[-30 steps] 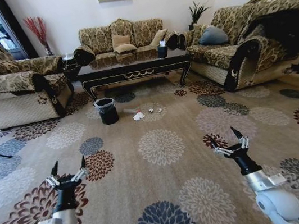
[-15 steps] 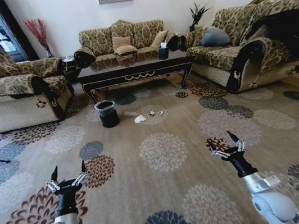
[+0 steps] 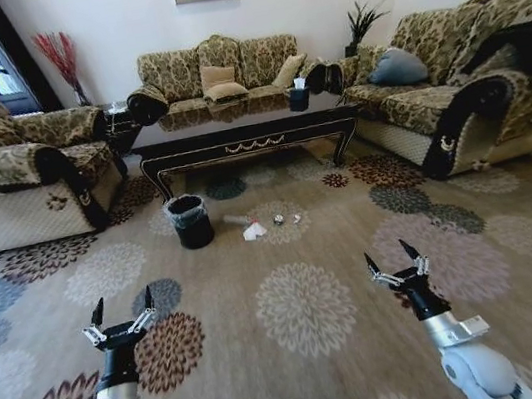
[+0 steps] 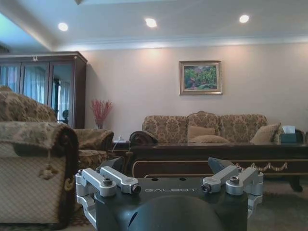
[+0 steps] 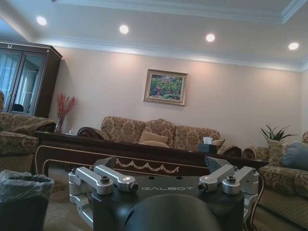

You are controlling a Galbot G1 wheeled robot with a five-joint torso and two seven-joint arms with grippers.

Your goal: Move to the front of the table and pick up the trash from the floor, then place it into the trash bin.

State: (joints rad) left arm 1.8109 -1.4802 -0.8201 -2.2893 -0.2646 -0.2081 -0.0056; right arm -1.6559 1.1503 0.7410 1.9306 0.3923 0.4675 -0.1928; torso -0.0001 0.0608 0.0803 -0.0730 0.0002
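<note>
The dark glossy table stands ahead at the room's middle, before the back sofa. On the carpet in front of it stands the black trash bin with a clear liner. The trash lies just right of the bin: a crumpled white paper, a slim clear bottle and a small silvery piece. My left gripper and right gripper are raised over the carpet, well short of the trash, both open and holding nothing. The right wrist view shows the bin and the table.
Patterned sofas flank the table on the left, right and behind. A tissue box sits on the table. Open flowered carpet lies between me and the trash.
The whole head view has shifted: the camera has come closer to the table, so table, bin and trash look larger and nearer. Both arms keep the same raised, open pose.
</note>
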